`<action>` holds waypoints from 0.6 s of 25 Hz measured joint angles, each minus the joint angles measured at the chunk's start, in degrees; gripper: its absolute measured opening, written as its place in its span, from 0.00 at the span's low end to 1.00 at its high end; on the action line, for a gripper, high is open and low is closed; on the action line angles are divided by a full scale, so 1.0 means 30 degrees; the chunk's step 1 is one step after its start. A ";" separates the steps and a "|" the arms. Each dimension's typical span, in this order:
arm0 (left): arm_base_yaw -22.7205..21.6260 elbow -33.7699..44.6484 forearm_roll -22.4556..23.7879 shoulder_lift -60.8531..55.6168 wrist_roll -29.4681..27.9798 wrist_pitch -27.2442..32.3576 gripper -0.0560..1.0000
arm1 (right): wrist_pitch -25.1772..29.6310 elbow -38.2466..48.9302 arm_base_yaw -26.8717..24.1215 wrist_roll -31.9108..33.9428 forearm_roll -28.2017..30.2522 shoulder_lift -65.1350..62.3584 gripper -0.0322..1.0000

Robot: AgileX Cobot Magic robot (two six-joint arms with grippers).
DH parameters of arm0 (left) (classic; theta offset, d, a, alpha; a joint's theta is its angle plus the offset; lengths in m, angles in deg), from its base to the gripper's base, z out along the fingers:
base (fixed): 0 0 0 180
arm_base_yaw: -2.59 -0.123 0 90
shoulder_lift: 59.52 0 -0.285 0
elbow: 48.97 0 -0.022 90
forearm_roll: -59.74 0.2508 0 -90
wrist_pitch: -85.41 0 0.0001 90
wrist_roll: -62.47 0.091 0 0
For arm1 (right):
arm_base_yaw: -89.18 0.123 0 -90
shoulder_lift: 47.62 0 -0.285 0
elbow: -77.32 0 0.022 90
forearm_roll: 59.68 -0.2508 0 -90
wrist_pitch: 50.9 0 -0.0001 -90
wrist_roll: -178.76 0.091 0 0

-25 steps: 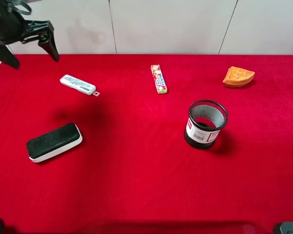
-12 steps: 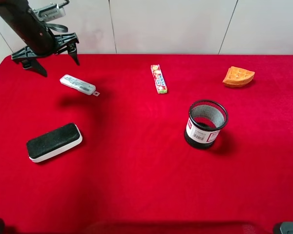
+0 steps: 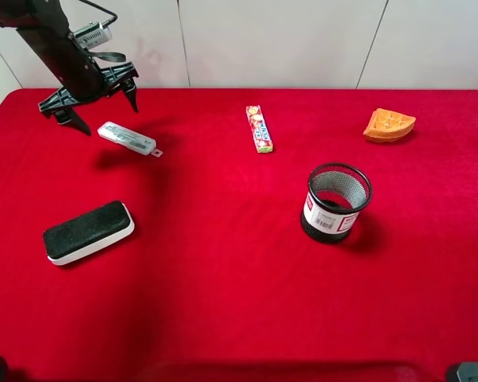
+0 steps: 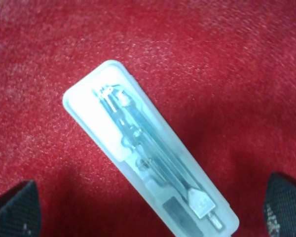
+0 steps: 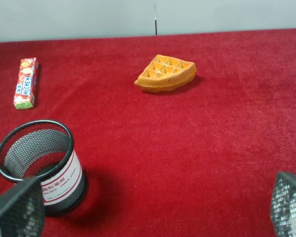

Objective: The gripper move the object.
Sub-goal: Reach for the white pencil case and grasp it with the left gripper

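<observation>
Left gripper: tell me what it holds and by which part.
Nothing. The left gripper hangs open over the white bar, which lies untouched on the cloth.

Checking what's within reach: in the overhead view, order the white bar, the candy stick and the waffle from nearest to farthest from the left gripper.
From the left gripper:
1. White bar, right beside it, at the left.
2. Candy stick, back middle.
3. Waffle, back right.

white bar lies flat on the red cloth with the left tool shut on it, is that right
Not quite. The white bar lies flat on the red cloth, but the left tool is open: the left wrist view shows its fingers wide apart, either side of the bar, not touching it.
</observation>
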 joint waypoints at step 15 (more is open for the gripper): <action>0.0329 -0.1327 -0.1075 0.1951 -0.1524 0.0016 0.88 | 0.0000 0.0000 0.0000 0.0000 0.0000 0.0000 0.70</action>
